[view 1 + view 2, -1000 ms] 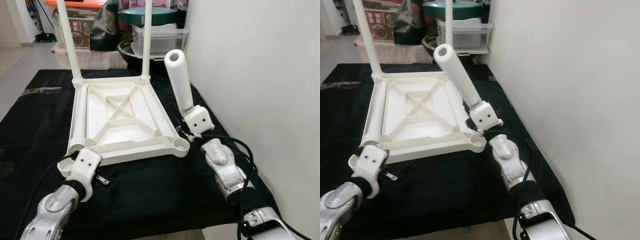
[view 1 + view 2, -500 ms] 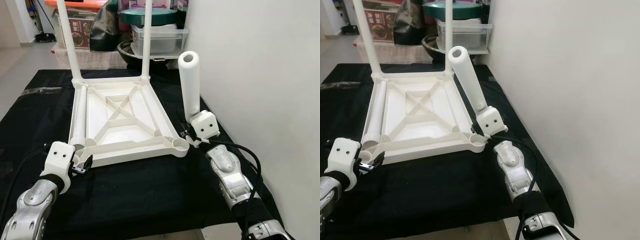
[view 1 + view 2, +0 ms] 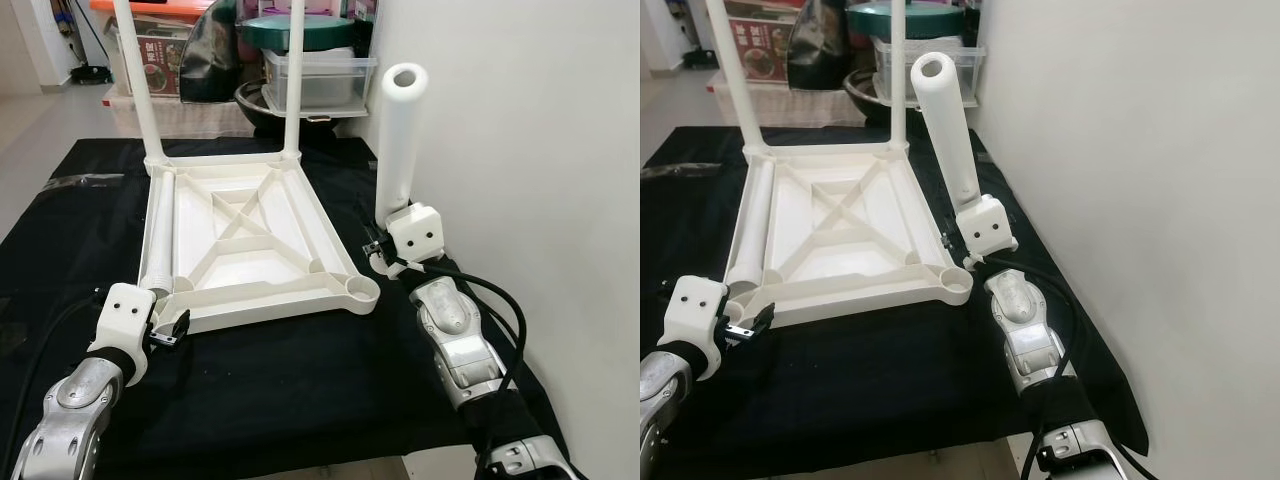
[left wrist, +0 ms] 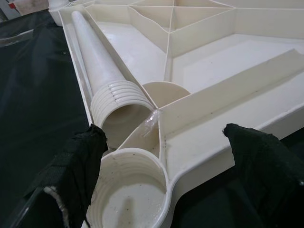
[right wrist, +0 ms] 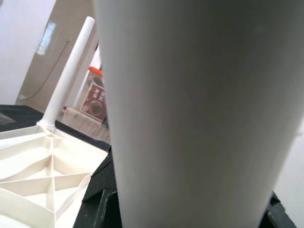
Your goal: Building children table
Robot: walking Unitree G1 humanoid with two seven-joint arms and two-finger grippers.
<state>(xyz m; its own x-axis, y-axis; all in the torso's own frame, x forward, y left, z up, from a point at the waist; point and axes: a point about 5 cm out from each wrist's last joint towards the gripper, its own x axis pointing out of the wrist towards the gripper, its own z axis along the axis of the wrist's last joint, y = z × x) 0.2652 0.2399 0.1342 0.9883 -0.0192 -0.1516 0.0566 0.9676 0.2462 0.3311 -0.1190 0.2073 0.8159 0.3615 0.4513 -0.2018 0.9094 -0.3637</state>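
Note:
A white plastic table top [image 3: 262, 297] lies upside down on the black cloth. Two white legs stand in its far corners [image 3: 134, 80] [image 3: 294, 90]. A loose leg [image 3: 160, 232] lies along its left inner edge, with the threaded end [image 4: 118, 102] in the left wrist view. My left gripper [image 3: 170, 328] is open at the near left corner, its fingers [image 4: 78, 164] either side of the empty socket [image 4: 130, 192]. My right gripper [image 3: 386, 238] is shut on another white leg [image 3: 399, 140], held nearly upright to the right of the near right socket [image 3: 358, 288].
A white wall [image 3: 520, 150] runs close along the right side. Behind the table stand plastic storage boxes [image 3: 318, 75], a green lid [image 3: 300, 30] and a black bag [image 3: 208, 60]. The black cloth [image 3: 300, 390] ends at the near edge.
My right gripper swung the held leg from leaning left to nearly upright and carried it a little rightward. My left gripper moved left to the near left corner socket.

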